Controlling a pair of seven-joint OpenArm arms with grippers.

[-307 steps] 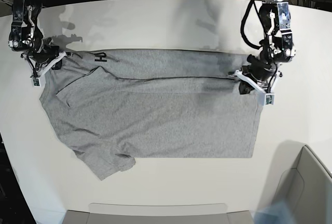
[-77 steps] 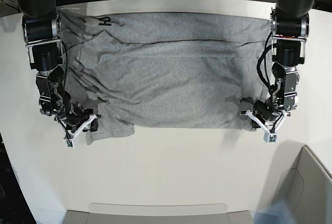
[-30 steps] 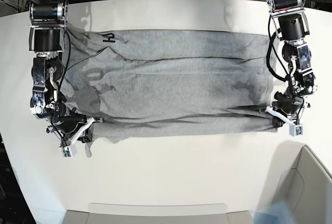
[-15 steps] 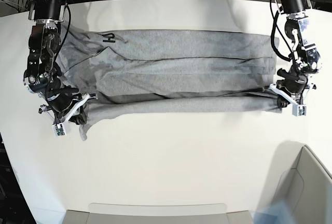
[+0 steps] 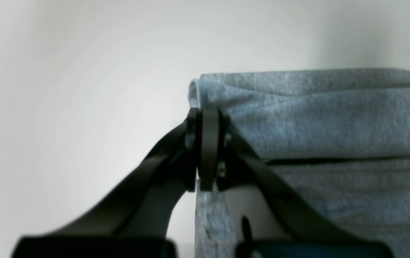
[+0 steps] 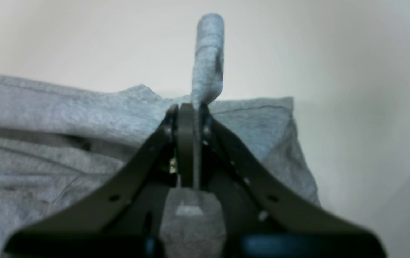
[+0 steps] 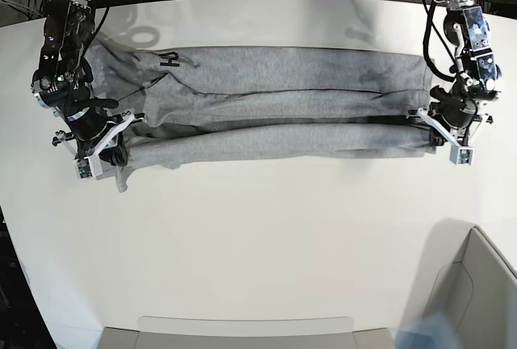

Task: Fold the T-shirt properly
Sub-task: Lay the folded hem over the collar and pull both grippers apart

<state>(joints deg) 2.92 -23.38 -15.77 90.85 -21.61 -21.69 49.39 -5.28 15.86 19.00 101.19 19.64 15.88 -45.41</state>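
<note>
On the left of the base view my right gripper was pinched tight on the T-shirt, at the sleeve end of its near edge. In my right wrist view the fingers were pressed together with a rolled tongue of grey cloth sticking up past their tips. The shirt lay across the far half of the white table as a long, narrow band with its near edge doubled over the rest; a bit of black lettering showed near the far left corner. At the right end, my left gripper was clamped on the hem-side corner, where the cloth lay in stacked layers beside the fingers.
</note>
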